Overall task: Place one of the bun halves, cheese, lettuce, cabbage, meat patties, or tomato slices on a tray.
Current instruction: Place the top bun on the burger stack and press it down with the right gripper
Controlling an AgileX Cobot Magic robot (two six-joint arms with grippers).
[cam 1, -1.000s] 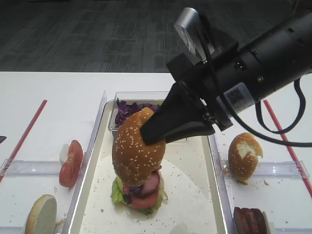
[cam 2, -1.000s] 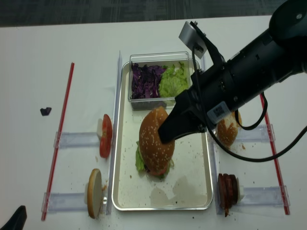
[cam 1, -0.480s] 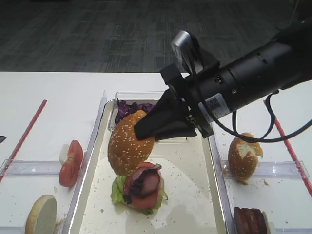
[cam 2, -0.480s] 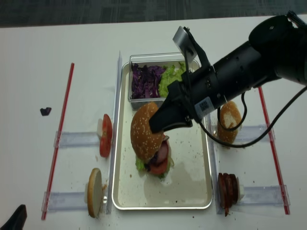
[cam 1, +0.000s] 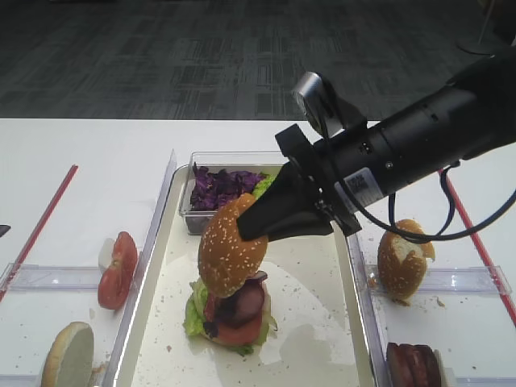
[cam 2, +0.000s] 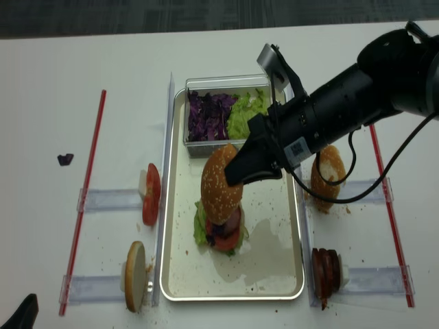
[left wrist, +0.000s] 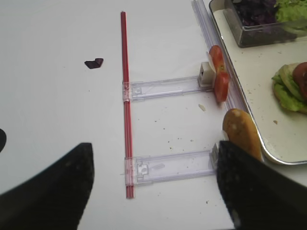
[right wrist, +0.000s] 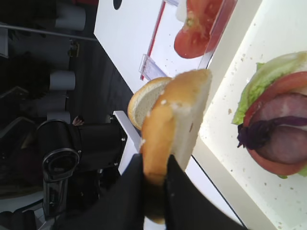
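My right gripper [cam 1: 246,231] is shut on the rim of the sesame-seeded bun half [cam 1: 230,254], holding it steeply tilted, almost on edge. The bun hangs over the left side of a stack [cam 1: 234,310] of lettuce, tomato, meat and purple cabbage on the cream tray [cam 1: 322,339]. In the right wrist view the black fingers [right wrist: 132,191] pinch the bun [right wrist: 175,120] beside the stack [right wrist: 278,129]; whether they touch I cannot tell. My left gripper [left wrist: 153,187] stands wide open short of a clear holder, left of the tray.
A clear tub [cam 1: 197,211] of purple cabbage [cam 1: 222,185] and lettuce [cam 2: 248,115] sits at the tray's far end. Left of the tray stand tomato slices [cam 1: 117,270] and a pale bun half [cam 1: 68,359]. On the right are a torn bun half [cam 1: 403,258] and meat patties [cam 1: 413,364].
The bun sat over the stack, swung off to the left baring the top layers, and is now back over the stack's left side. The right gripper kept its hold throughout.
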